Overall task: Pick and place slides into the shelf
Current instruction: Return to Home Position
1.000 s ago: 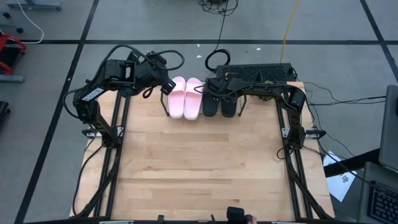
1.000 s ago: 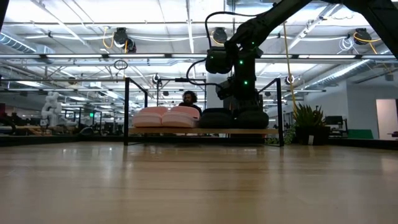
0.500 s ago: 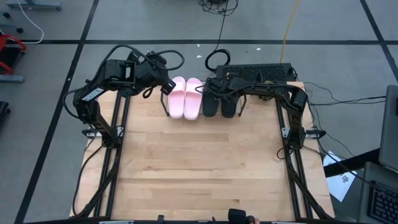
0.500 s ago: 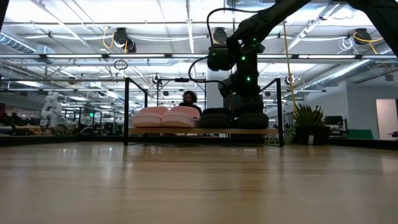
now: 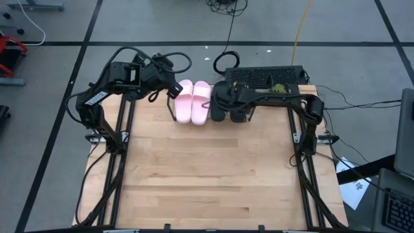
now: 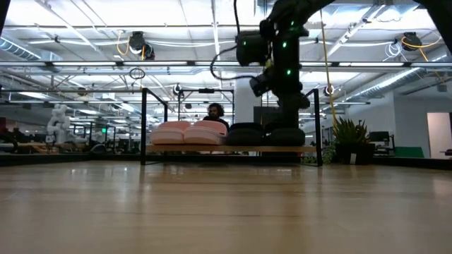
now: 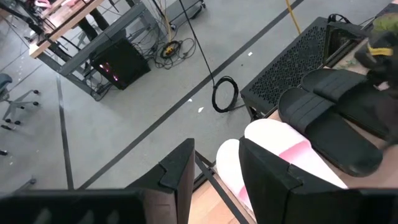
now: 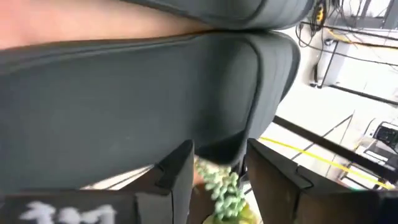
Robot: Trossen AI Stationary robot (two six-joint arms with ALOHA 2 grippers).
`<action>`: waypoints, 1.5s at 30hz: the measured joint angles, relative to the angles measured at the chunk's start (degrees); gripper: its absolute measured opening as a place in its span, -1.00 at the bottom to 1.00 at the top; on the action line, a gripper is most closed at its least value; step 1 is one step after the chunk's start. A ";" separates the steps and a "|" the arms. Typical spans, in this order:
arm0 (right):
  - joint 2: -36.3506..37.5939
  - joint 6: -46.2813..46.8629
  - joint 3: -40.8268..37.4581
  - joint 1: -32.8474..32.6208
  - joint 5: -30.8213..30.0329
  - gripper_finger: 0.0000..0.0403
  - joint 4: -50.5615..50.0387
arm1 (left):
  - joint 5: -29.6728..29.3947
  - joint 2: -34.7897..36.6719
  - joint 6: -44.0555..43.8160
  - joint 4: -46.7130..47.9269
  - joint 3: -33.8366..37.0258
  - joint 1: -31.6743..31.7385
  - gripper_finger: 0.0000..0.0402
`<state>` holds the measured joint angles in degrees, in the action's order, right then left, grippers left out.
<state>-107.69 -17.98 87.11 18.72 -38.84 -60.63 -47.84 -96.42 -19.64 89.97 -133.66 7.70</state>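
End effector (image 8: 217,152) of right arm has risen above black slides (image 6: 247,135), fingers parted, empty.

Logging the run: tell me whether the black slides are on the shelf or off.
On. Both black slides rest on the shelf board, beside the pink pair.

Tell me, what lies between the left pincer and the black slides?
The pink slides lie between them, seen in the high view: left pincer on one side, black slides on the other.
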 joint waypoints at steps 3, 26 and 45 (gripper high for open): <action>2.53 3.61 0.00 -3.13 0.01 -0.32 -2.50 | 1.99 0.38 0.19 0.00 0.04 -0.28 -0.36; 46.42 43.78 0.00 -28.01 15.15 -0.41 -0.79 | 20.19 9.59 -7.88 0.04 0.02 -31.68 -0.36; 61.37 57.19 -25.47 -45.11 17.70 -0.41 16.11 | -3.49 16.58 -31.43 -26.78 39.17 -58.29 -0.36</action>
<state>-46.32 39.21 61.64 -26.39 -21.14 -44.52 -51.32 -79.84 -51.07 63.19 -94.49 -50.59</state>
